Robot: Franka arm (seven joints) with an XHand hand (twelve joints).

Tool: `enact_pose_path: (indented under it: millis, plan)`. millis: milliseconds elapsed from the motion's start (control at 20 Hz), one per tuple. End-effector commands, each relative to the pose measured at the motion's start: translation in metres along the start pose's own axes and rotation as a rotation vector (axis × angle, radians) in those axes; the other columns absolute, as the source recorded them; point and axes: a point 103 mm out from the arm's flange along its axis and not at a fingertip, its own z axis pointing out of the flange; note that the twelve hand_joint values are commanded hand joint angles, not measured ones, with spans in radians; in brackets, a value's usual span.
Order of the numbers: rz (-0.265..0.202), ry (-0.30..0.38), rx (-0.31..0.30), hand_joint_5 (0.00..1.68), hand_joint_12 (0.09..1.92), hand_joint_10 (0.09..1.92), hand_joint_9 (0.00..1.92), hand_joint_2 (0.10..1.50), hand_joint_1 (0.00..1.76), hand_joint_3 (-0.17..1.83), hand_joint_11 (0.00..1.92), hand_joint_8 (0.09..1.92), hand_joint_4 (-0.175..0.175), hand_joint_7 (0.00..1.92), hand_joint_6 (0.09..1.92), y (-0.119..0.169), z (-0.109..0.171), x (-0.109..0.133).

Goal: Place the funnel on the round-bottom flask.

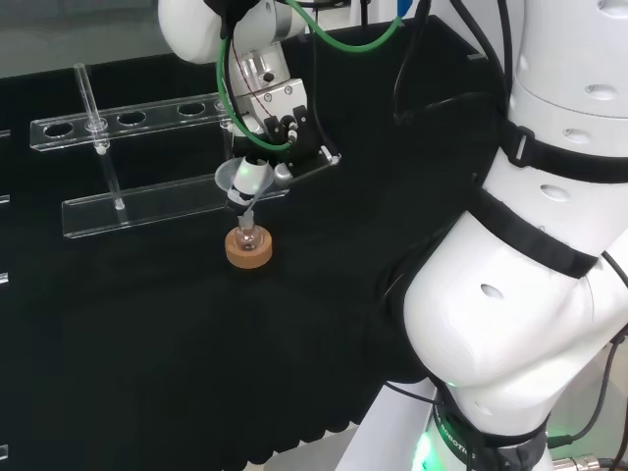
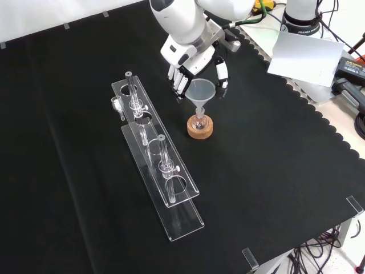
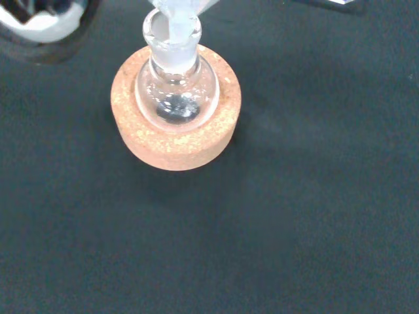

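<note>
Front view: clear cone funnel (image 2: 201,91), stem in flask (image 2: 199,121) neck.

Head, front and close wrist views all share the cork stand (image 1: 248,249).

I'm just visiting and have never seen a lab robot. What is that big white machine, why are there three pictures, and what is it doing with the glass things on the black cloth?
The white shapes are one robot arm ending in a black and white hand. One camera looks over the arm from behind, one looks down from the front, and one sits at the wrist, close to the work.

On the black cloth stand a clear plastic rack and a small round-bottom flask seated in a cork ring.

The hand's fingers are open on either side of a clear funnel. The wrist view shows the funnel's stem already in the flask's neck, with the hand already open.
</note>
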Motion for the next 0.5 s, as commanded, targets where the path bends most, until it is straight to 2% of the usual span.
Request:
enact_pose_path:
  millis: [50,500]
  plan:
    - [0.002,-0.002,0.001,0.72,1.29,0.48,0.85,0.72,0.8,0.55,0.66,0.69,0.002,0.55,0.71,-0.0002,0.0003,0.0016]
    - [-0.005,-0.01,0.016,0.72,1.29,0.48,0.85,0.72,0.8,0.55,0.66,0.69,0.0,0.54,0.71,0.0015,0.0048,0.0059]
